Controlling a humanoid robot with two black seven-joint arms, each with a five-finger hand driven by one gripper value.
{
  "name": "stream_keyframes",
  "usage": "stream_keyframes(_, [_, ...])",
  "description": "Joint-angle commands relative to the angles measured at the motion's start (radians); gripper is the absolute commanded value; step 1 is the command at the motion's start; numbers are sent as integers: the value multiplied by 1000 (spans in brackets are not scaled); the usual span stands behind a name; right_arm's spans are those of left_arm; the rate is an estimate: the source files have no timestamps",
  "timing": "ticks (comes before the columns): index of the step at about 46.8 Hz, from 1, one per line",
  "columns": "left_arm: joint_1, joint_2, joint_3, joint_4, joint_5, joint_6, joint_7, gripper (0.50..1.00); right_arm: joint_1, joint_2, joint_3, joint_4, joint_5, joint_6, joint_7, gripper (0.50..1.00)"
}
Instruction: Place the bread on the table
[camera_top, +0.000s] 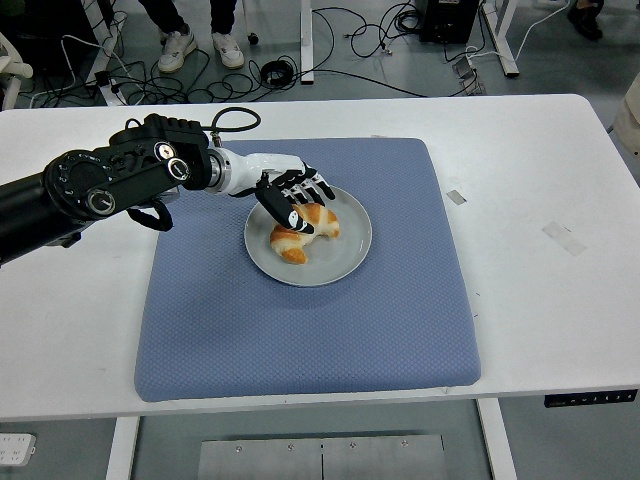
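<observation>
A golden croissant-shaped piece of bread (298, 240) lies on a round grey plate (350, 262) in the upper middle of a blue mat (300, 340). My left hand (298, 203) reaches in from the left and sits over the bread's upper end. The thumb presses its near-left side and the other fingers (312, 184) curl over its top. The lower end of the bread still touches the plate. My right arm is out of view.
The mat lies on the white table (540, 180), with bare white surface on both sides of it. Small tape strips (563, 236) stick to the table at the right. Cables and a person's shoes (200, 48) show on the floor beyond the far edge.
</observation>
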Motion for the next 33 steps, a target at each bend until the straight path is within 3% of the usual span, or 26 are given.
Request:
stream_keyframes(1, [0, 0, 0, 0, 0, 0, -1, 761, 0, 0, 0, 0, 1, 0, -1, 1000])
stream_keyframes(33, [-3, 2, 11, -2, 12, -2, -1, 754, 0, 0, 0, 0, 1, 0, 1, 1000])
